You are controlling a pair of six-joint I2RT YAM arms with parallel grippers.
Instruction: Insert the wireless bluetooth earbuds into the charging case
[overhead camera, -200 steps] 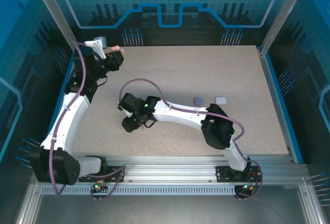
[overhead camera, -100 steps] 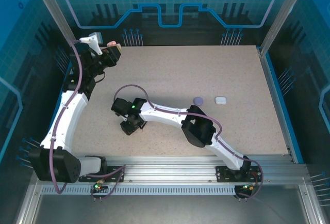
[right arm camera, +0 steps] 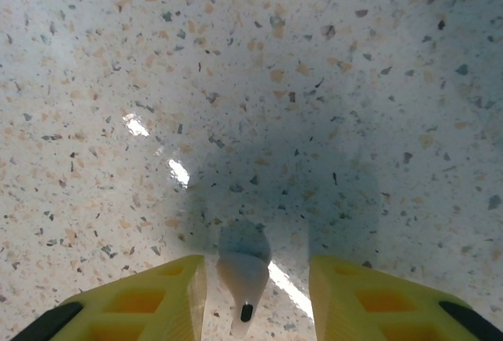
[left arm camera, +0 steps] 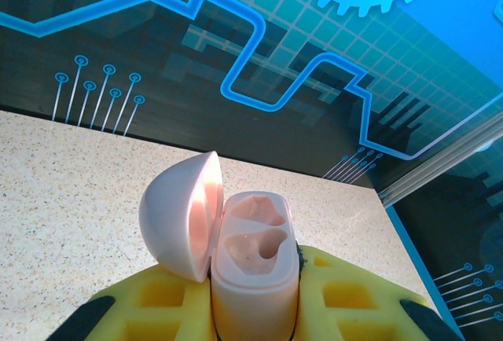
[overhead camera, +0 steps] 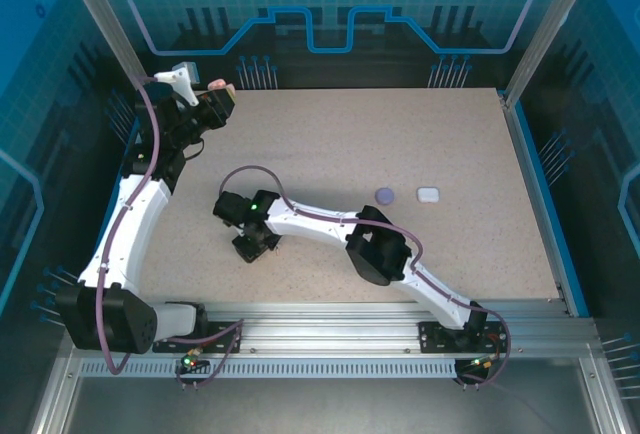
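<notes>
My left gripper (overhead camera: pixel 220 106) hangs over the table's back left corner, shut on a pink charging case (left arm camera: pixel 255 258). The case stands upright between the yellow pads (left arm camera: pixel 157 298), its lid (left arm camera: pixel 179 215) swung open to the left and both moulded sockets showing bare. My right gripper (overhead camera: pixel 256 245) points down at the table left of centre. In the right wrist view a small pale stemmed earbud (right arm camera: pixel 242 274) lies on the speckled top between the fingers of that gripper (right arm camera: pixel 258 270). It sits close to the left finger (right arm camera: pixel 169 290), with a gap to the right finger. The jaws are open.
A round purple case (overhead camera: pixel 384 194) and a white case (overhead camera: pixel 428 194) lie closed on the table (overhead camera: pixel 400 134) to the right of centre. Blue walls and metal posts (overhead camera: pixel 105 24) ring the table. The arms' rail runs along the near edge.
The right arm has swung left and lowered its gripper onto the spot with the earbud, its jaws narrowing. The left gripper shifted slightly left with the case.
</notes>
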